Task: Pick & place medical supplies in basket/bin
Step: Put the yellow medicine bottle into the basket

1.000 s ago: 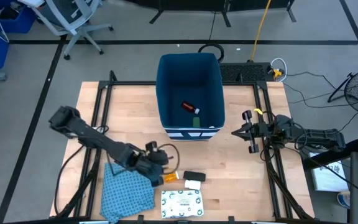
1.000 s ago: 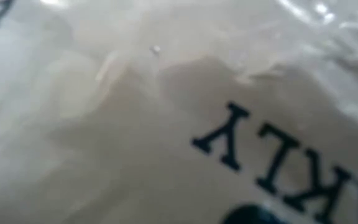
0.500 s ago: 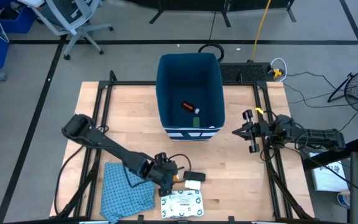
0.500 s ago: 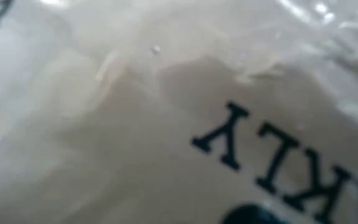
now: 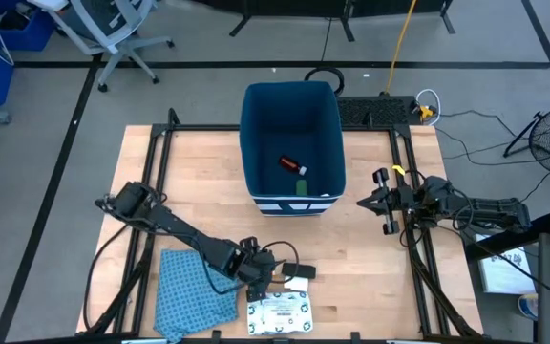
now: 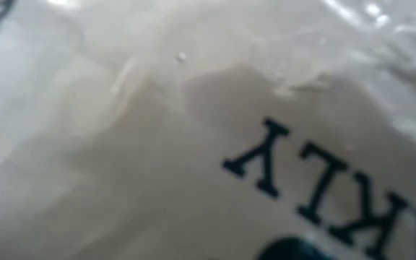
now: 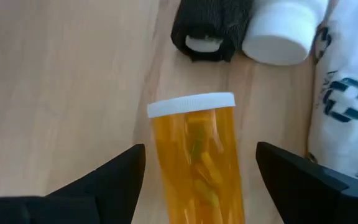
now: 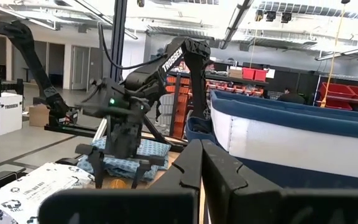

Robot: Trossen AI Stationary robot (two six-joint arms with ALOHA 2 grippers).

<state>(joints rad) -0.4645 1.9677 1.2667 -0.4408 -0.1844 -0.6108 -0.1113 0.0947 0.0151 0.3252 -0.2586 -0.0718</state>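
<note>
Left hand (image 7: 194,180) spread wide around the orange pill bottle (image 7: 197,158) lying on the surface (image 7: 61,81); right hand (image 8: 201,162) pressed together, idle.

The table (image 5: 199,182) is pale, smooth wood with visible grain. The pill bottle (image 7: 197,162) is glossy translucent orange plastic with a matt white cap. The bin (image 5: 291,115) looks soft and matt; the cloth (image 5: 191,291) is woven fabric.

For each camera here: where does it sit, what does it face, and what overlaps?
High: overhead, looking down on table, bin, both arms.
Low: table height, blocked by a white printed pouch.
Left wrist: behind the open fingers, facing the orange pill bottle.
Right wrist: behind its shut fingers, facing the left arm.
Shared: pill bottle, high and left wrist.
</note>
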